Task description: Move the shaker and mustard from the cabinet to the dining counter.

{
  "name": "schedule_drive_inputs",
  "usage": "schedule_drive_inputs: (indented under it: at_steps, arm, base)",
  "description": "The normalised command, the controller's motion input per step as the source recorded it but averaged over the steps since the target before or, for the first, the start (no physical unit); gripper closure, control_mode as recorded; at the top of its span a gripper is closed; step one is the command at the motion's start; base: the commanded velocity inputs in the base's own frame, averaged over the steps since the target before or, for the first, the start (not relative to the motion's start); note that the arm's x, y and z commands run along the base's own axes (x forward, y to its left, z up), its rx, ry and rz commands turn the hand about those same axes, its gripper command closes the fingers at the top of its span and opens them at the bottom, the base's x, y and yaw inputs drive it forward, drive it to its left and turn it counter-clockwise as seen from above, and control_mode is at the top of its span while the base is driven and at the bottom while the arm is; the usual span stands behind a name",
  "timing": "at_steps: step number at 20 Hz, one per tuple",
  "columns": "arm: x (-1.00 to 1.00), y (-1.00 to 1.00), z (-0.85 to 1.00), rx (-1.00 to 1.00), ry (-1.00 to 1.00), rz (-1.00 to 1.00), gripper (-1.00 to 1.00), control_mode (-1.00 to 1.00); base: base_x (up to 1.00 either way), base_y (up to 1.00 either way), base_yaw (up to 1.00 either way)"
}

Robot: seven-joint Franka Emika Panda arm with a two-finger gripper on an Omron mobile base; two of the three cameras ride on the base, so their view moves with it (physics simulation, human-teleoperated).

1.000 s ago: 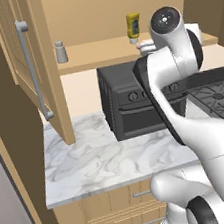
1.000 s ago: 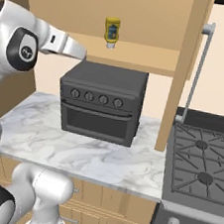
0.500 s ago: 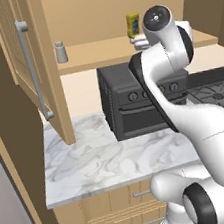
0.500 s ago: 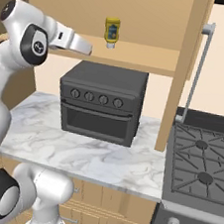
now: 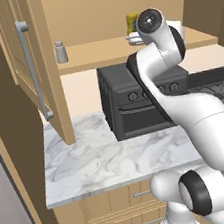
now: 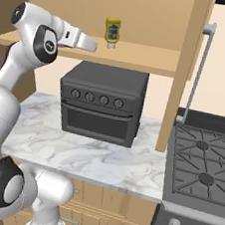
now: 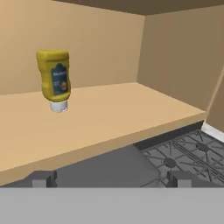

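The mustard (image 7: 54, 79), a yellow squeeze bottle with a blue label, stands cap-down on the shelf of the open cabinet (image 7: 109, 116). In the hand view it is ahead and to the left of my gripper (image 7: 110, 179), whose fingertips (image 7: 41, 178) stand wide apart with nothing between them. From the right base view the gripper (image 6: 91, 45) hovers at shelf height just left of the mustard (image 6: 112, 31), apart from it. The grey shaker (image 5: 61, 52) stands at the shelf's left end, near the open door (image 5: 27, 70). My arm partly hides the mustard (image 5: 132, 20). The dining counter is out of view.
A black toaster oven (image 6: 103, 103) sits under the shelf on a small marble countertop (image 5: 100, 161). A stove (image 6: 204, 156) lies to the right. The cabinet's right door (image 6: 186, 69) hangs open with its bar handle (image 6: 200, 71). Wooden drawers sit below the countertop.
My arm has lifted and pushed the hand up to the shelf edge and closer to the mustard. The jaws have stayed open. The bottle and shaker have not moved.
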Motion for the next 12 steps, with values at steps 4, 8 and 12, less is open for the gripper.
schedule_drive_inputs:
  at_steps: [4,8,12]
  arm:
    - [0.37,0.00,0.10,0.00,0.00,-0.01,-1.00,-1.00]
    - [0.35,0.00,0.06,0.00,0.00,0.00,-1.00,-1.00]
    - [0.36,0.01,0.00,0.00,0.00,-0.01,-1.00,-1.00]
  base:
    - [0.00,0.00,0.00]
    - [0.00,0.00,0.00]
    - [0.00,0.00,0.00]
